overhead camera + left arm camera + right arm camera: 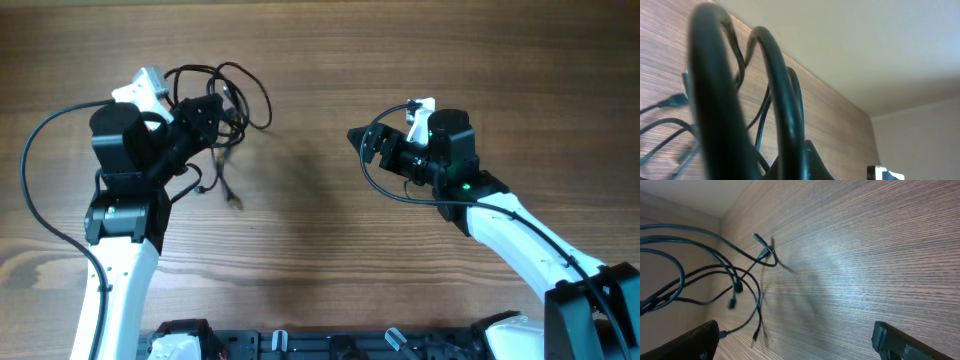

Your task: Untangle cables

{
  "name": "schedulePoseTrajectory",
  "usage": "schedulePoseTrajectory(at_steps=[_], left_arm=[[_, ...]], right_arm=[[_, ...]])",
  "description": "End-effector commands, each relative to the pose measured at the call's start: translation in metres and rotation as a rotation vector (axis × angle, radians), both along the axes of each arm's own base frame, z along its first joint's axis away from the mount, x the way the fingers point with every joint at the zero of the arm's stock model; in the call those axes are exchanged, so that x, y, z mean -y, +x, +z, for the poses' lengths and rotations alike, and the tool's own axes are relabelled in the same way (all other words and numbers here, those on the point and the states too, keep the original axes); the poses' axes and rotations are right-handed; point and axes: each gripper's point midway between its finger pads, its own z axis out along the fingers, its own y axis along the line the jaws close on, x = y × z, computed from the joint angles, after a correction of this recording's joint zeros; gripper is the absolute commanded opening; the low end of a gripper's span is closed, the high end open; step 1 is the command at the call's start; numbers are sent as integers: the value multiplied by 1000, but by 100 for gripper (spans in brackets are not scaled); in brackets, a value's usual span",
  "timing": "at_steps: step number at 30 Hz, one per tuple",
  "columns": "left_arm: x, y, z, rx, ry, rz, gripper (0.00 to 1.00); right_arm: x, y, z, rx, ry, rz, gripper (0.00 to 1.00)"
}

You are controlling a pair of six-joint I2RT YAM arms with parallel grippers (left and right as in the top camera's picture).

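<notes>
Here we see the left gripper (205, 118) clamped shut on the cables (240, 85), a tangled bundle of thin black cords at the upper left of the table (320, 260). Loops spread out beyond the gripper, and in the left wrist view they arch close in front of the lens. Loose ends with small plugs dangle from the bundle toward the wood, among them a silver-tipped plug (236, 201). The right gripper (362, 140) hovers right of centre, well apart from the cables, its jaws spread wide and empty, touching nothing.
</notes>
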Motion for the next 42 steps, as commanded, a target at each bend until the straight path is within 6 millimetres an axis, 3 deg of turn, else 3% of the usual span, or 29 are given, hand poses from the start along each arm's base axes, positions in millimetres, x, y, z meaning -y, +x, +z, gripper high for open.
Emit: schedulePoseTrajectory(at_steps=[1, 12, 18, 25, 30, 37, 38, 40, 42], left_arm=[[-9, 1, 14, 55, 49, 32, 4], [-13, 1, 10, 58, 107, 35, 4], [-12, -4, -1, 60, 234, -26, 4], [-11, -14, -25, -45, 231, -41, 4], [4, -17, -49, -102, 282, -133, 4], [44, -15, -85, -184, 285, -257, 4], [49, -14, -88, -185, 286, -271, 11], [56, -13, -91, -186, 285, -287, 52], [59, -13, -95, -194, 286, -298, 77]], right_arm=[[0, -1, -4, -18, 9, 6, 100], [-1, 0, -3, -9, 9, 7, 100], [-2, 3, 2, 15, 17, 7, 100], [-2, 5, 5, 28, 24, 5, 100], [-3, 5, 6, 32, 24, 6, 100], [-2, 5, 6, 35, 22, 7, 100], [-2, 5, 6, 37, 20, 9, 100], [-2, 5, 6, 38, 19, 9, 100], [-2, 5, 5, 38, 18, 9, 100]])
